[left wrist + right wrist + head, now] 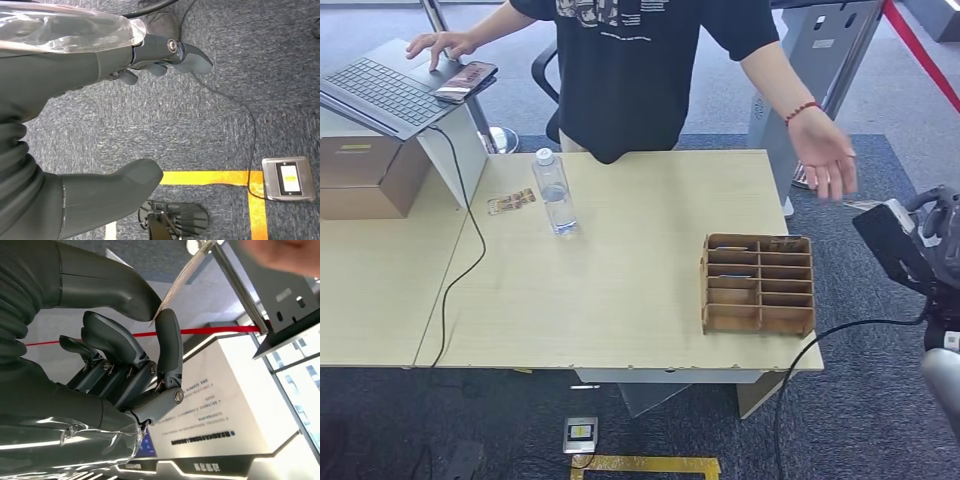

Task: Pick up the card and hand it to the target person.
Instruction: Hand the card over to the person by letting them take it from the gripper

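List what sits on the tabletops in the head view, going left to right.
Brown cardboard box → open grey laptop → dark phone lying on the laptop → small printed card strip → clear plastic water bottle → brown wooden slotted card rack.

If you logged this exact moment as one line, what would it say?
phase: handover | right hand: pinches card, raised | person's hand: reaching toward it | left hand: holds nothing, over carpet | card rack: on table
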Available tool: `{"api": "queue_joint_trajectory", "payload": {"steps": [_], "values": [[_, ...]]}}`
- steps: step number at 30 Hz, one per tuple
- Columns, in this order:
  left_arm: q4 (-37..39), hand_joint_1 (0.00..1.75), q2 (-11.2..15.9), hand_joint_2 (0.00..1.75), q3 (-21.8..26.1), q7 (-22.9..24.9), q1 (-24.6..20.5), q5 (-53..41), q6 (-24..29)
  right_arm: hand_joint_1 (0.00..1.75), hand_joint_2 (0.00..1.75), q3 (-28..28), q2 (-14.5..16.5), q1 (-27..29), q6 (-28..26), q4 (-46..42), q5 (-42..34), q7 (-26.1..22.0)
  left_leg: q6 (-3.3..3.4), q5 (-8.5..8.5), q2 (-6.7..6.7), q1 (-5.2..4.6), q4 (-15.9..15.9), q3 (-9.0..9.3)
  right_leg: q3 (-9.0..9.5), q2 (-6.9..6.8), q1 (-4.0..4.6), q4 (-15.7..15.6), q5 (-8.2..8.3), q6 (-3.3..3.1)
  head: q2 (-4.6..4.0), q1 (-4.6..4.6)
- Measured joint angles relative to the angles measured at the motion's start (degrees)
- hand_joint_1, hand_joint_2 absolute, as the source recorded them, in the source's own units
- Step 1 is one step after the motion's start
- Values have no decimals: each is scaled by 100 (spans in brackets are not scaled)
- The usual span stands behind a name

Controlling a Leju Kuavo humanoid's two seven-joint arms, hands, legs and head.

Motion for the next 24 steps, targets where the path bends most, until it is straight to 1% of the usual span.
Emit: {"api": "queue_joint_trajectory", "payload": {"steps": [6,11,12,13,15,16,17,20,24], "values": [[0,0,-8,175,-122,-19,-40,-143,-22,175,175,224,312,-615,-507,719,-29,-227,0,0,-1,0,0,-2,0,0,0,2,0,0,0,0],[0,0,-8,175,-233,51,-107,-215,-47,175,175,366,578,-1187,-703,1482,0,-369,0,1,-2,0,0,-2,0,-1,0,4,0,0,0,0],[0,0,-8,175,-249,60,-119,-228,-50,164,175,391,622,-1296,-755,1644,18,-396,0,1,-2,0,0,-2,-1,-1,0,4,0,0,0,0],[0,0,-8,175,-266,66,-131,-240,-51,136,175,415,658,-1407,-810,1800,38,-420,0,1,-3,0,0,-3,-1,-2,0,4,0,0,0,0],[0,0,-9,175,-313,79,-151,-252,-52,48,175,469,736,-1623,-933,2148,88,-464,-1,2,-4,0,0,-3,-1,-3,0,4,0,0,0,0],[0,0,-9,175,-336,85,-156,-254,-52,15,175,498,779,-1729,-980,2337,110,-481,-1,2,-5,0,0,-2,-1,-3,0,4,0,0,0,-1],[0,0,-10,175,-358,89,-160,-254,-52,0,175,529,824,-1826,-1017,2532,127,-498,-1,2,-4,1,0,-2,-1,-3,0,4,0,0,0,-1],[0,0,-14,175,-388,96,-168,-254,-52,0,175,607,923,-1989,-1057,2974,141,-540,-1,2,-10,0,0,-3,-2,-8,0,4,0,-1,0,-1],[0,0,-15,175,-425,101,-164,-248,-50,0,175,666,991,-2060,-1096,3247,45,-613,-1,2,-14,0,0,-4,-2,-11,0,4,-1,-1,0,-1]]}}
